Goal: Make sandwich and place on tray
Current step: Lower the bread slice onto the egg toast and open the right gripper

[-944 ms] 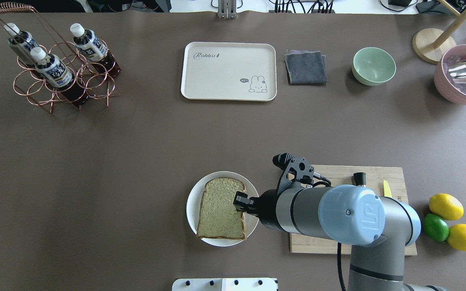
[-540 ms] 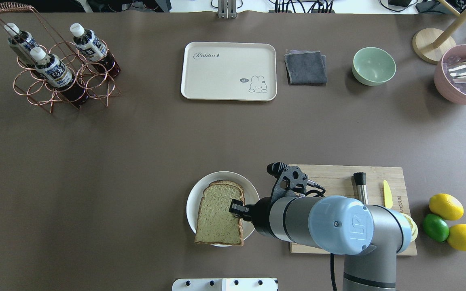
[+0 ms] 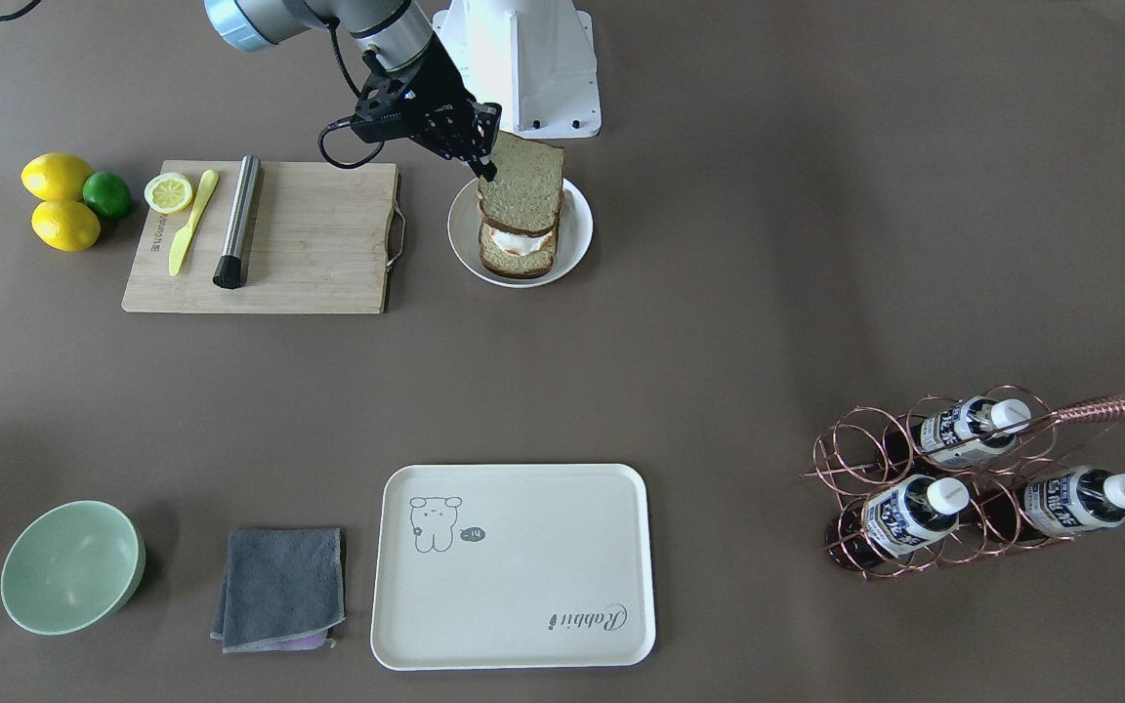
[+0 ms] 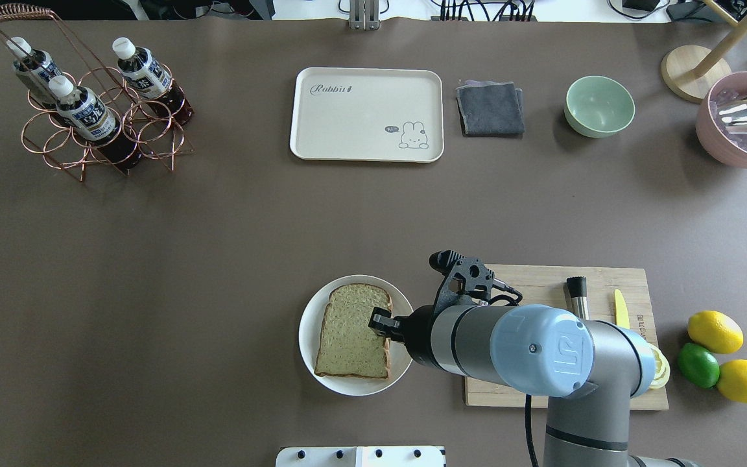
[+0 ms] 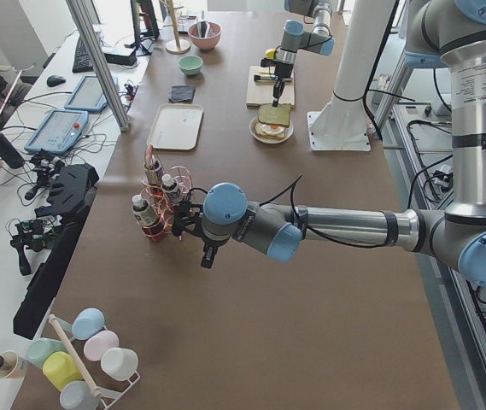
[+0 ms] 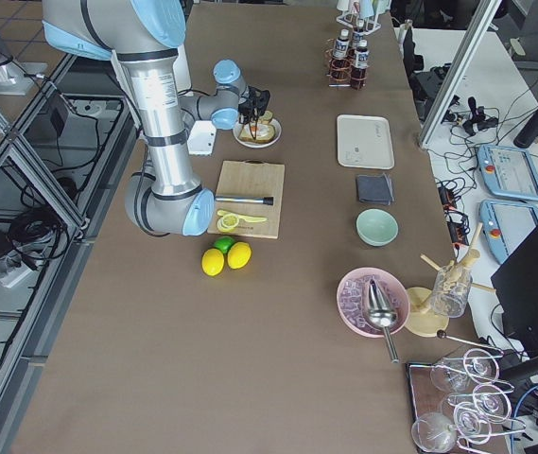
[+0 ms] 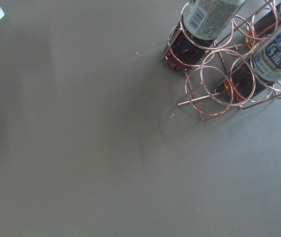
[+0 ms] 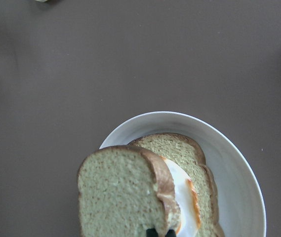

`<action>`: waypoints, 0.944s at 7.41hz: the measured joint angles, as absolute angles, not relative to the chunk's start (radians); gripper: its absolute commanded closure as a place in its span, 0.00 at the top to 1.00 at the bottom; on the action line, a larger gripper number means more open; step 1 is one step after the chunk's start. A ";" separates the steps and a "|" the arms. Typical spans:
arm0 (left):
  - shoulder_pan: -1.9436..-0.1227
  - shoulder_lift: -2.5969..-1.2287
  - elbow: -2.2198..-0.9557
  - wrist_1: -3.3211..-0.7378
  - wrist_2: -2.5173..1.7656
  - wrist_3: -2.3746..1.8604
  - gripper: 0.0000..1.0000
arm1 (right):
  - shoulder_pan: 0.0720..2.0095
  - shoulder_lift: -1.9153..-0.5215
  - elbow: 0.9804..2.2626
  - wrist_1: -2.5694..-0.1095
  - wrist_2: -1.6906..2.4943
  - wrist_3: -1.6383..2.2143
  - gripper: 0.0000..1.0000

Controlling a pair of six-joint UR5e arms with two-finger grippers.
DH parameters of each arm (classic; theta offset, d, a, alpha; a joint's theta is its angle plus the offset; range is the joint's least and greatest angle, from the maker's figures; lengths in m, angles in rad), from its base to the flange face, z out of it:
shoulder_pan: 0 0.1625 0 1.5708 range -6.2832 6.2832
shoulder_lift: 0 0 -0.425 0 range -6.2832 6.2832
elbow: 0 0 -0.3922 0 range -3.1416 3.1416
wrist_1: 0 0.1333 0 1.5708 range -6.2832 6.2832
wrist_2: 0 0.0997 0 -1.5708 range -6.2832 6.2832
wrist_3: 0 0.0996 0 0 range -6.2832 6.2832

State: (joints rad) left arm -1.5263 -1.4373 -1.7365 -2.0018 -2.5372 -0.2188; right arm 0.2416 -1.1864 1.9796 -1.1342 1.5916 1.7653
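Observation:
My right gripper (image 4: 380, 322) is shut on one edge of the top slice of bread (image 4: 352, 331) and holds it tilted just above the white plate (image 4: 308, 337). In the front view the gripper (image 3: 484, 161) holds the slice (image 3: 521, 181) over the bottom slice and fried egg (image 3: 519, 249). The right wrist view shows the held slice (image 8: 120, 192) over the egg (image 8: 184, 197). The cream tray (image 4: 366, 113) lies empty at the table's far side. My left gripper (image 5: 206, 256) hangs beside the bottle rack; it is wide open.
A wooden cutting board (image 3: 309, 244) with a metal cylinder, a yellow knife and a lemon half lies right of the plate. Lemons and a lime (image 4: 714, 357) lie beyond it. A grey cloth (image 4: 490, 108), a green bowl (image 4: 599, 106) and a copper bottle rack (image 4: 88, 117) stand at the far side.
My right gripper, still holding the top slice, moved only slightly and stayed over the plate. The left arm shows no change.

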 measured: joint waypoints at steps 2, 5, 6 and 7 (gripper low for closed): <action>-1.526 -1.437 -1.736 -2.002 -2.537 -0.217 0.98 | 0.252 -1.163 1.945 -1.134 1.590 1.765 0.00; -1.526 -1.433 -1.736 -2.002 -2.538 -0.215 0.98 | 0.253 -1.153 1.895 -1.134 1.591 1.761 0.00; -1.526 -1.430 -1.737 -2.002 -2.538 -0.214 0.98 | 0.253 -1.152 1.887 -1.134 1.591 1.761 0.00; -1.526 -1.427 -1.738 -2.002 -2.538 -0.214 0.98 | 0.252 -1.151 1.883 -1.134 1.591 1.761 0.00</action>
State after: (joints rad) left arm -1.5263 -1.4271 -1.7376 -2.0018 -2.5385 -0.2136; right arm 0.2519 -1.1513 1.8829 -1.1336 1.5907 1.7606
